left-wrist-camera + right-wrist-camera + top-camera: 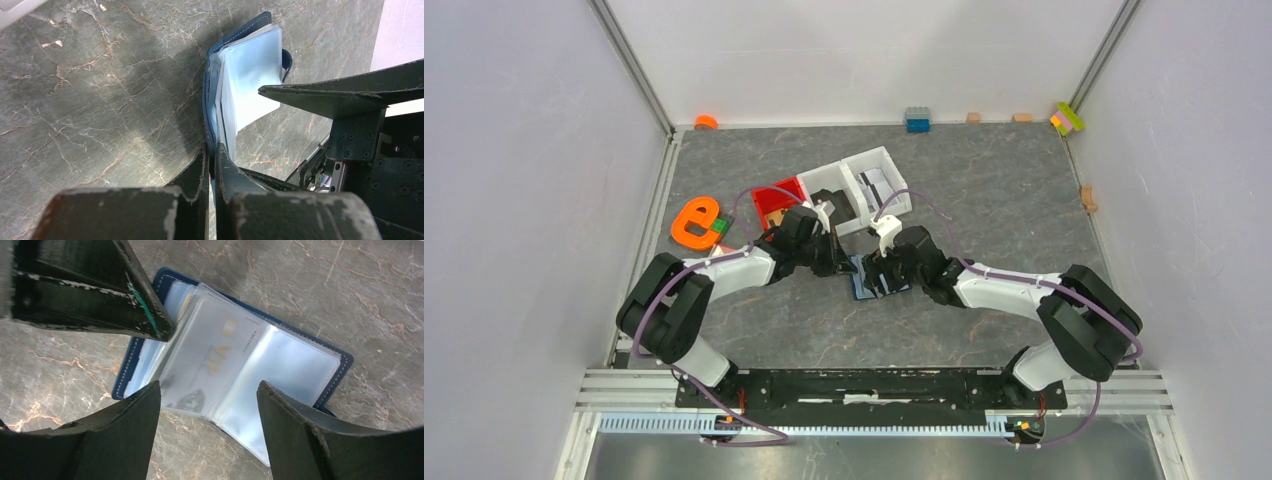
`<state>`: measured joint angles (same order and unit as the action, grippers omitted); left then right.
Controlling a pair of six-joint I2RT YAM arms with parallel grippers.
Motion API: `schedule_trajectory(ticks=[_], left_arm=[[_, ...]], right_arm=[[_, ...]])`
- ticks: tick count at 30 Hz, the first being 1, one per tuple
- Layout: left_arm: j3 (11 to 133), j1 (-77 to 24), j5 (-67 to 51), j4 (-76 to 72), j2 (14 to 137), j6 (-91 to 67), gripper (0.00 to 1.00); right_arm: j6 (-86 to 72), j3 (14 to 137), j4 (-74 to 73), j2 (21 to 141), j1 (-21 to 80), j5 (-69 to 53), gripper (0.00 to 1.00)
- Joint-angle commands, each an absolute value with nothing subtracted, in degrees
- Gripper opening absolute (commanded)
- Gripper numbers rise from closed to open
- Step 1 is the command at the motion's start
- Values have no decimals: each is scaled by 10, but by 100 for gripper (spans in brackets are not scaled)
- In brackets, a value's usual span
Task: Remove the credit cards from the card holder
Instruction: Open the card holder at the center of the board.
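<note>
The card holder [874, 282] lies open on the dark stone-patterned table between my two grippers, navy outside with clear plastic sleeves [250, 75] fanned up. One sleeve holds a pale credit card [220, 355] with gold "VIP" lettering. My left gripper [214, 150] is shut on the navy cover's edge, pinning that side of the card holder [212, 100]. My right gripper [209, 390] is open just above the sleeves, with the card holder [300, 360] below it and nothing between its fingers. One left finger [100, 295] crosses the right wrist view's upper left.
White two-compartment bin [864, 180] and a red box [776, 197] stand just behind the grippers. An orange e-shaped piece [694, 222] lies at the left. A blue block [917, 120] and small coloured blocks [1067, 118] line the back wall.
</note>
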<state>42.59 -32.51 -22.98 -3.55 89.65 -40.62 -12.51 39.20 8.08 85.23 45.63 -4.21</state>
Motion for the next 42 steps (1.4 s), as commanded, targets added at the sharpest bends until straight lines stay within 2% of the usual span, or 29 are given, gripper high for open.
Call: schedule_trajectory(ticks=[1, 10, 14, 17, 20, 23, 25, 29, 42], left_arm=[[443, -327, -236, -45, 898, -384, 2], [441, -327, -237, -45, 893, -385, 2], [442, -328, -240, -45, 890, -386, 2], [438, -327, -248, -49, 886, -390, 2], [435, -327, -248, -53, 880, -391, 2], [435, -328, -249, -53, 880, -392, 2], [436, -328, -250, -53, 880, -393, 2], [435, -328, -250, -53, 876, -393, 2], [434, -327, -249, -53, 875, -392, 2]], right_arm=[[-108, 428, 45, 859, 457, -4, 76], [-95, 435, 7, 832, 457, 69, 81], [-92, 428, 27, 829, 457, 32, 64], [-94, 420, 56, 831, 457, -38, 60], [-98, 412, 85, 833, 458, -96, 66], [-99, 411, 89, 839, 457, -109, 76], [-98, 414, 84, 844, 459, -105, 78], [-87, 438, 43, 862, 469, -49, 79], [-81, 457, 14, 879, 477, -18, 79]])
